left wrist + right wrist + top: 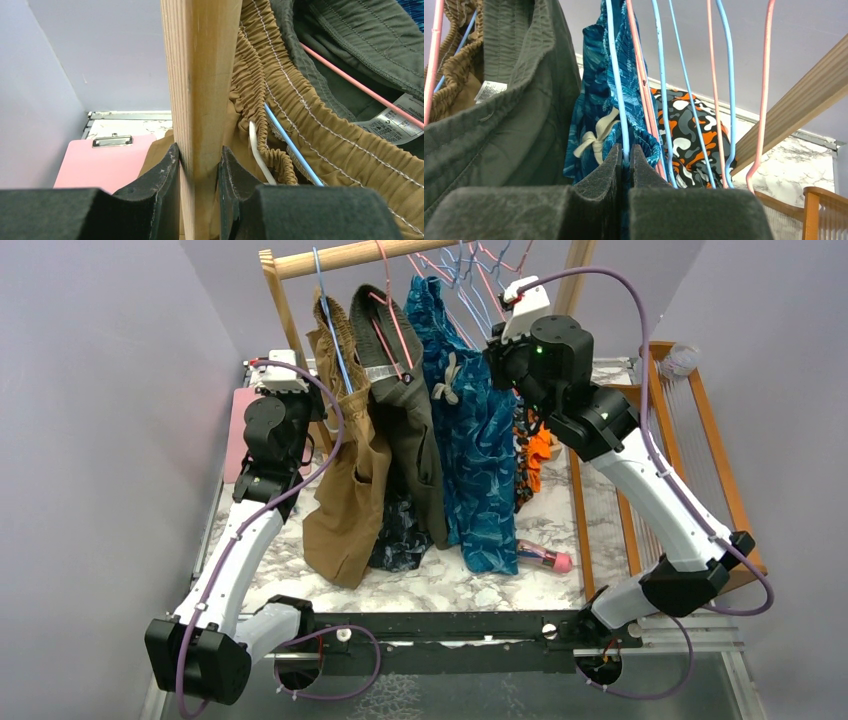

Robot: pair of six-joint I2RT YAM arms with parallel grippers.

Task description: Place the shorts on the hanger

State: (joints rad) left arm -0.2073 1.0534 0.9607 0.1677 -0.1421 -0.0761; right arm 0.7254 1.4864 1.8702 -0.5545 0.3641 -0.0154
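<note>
**Visitor:** Where are the shorts?

**Onlooker:** The shorts (470, 440) hang from the wooden rail (380, 255) over the marble tabletop (440, 590). An olive garment (405, 410) is on their left and an orange-blotched garment (538, 455) on their right.

**Visitor:** And the hanger?

**Onlooker:** The right gripper (625, 150) is pressed together on the wire of the hanger (616, 75), right at the shorts' waistband.

**Visitor:** The other arm?

**Onlooker:** The left gripper (200, 152) pinches the rack's wooden upright (200, 75), beside the tan garment (350, 470).

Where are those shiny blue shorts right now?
In the top view the shorts hang below the wooden rail, between the olive garment on the left and the orange patterned garment on the right.
</note>
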